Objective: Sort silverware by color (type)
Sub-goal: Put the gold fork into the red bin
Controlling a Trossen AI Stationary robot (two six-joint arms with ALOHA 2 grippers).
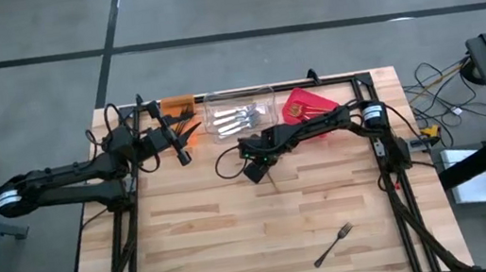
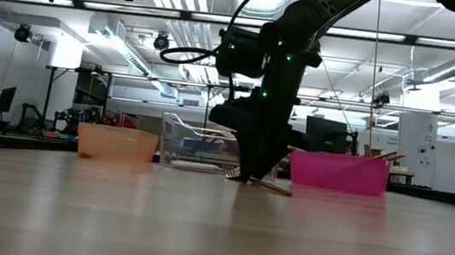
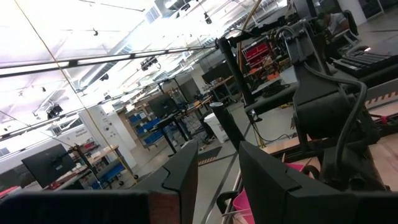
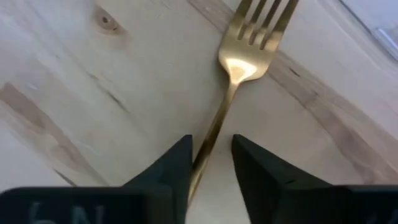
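Observation:
A gold fork [image 4: 239, 62] lies on the wooden table near its middle; in the low view the gold fork [image 2: 272, 187] lies beside the fingertips. My right gripper [image 4: 211, 165] points steeply down over the fork's handle, open, one finger on each side of it. It shows in the high view as my right gripper [image 1: 257, 168]. My left gripper [image 1: 185, 154] hangs open and empty in the air beside the orange bin [image 1: 177, 105], and shows as my left gripper [image 3: 217, 180] in its own wrist view. My right gripper comes from above with its fingers across the fork's handle [image 4: 208, 140], which runs through the gap close to one finger [image 4: 180, 162]. The gap is wider than the handle. I cannot tell whether that finger touches it. The fork stays on the table.
Along the far edge stand the orange bin with dark utensils, a clear bin [image 1: 240, 115] with silver forks and a red bin [image 1: 307, 104]. Another fork [image 1: 334, 243] lies alone near the table's front right. Bare wood lies between.

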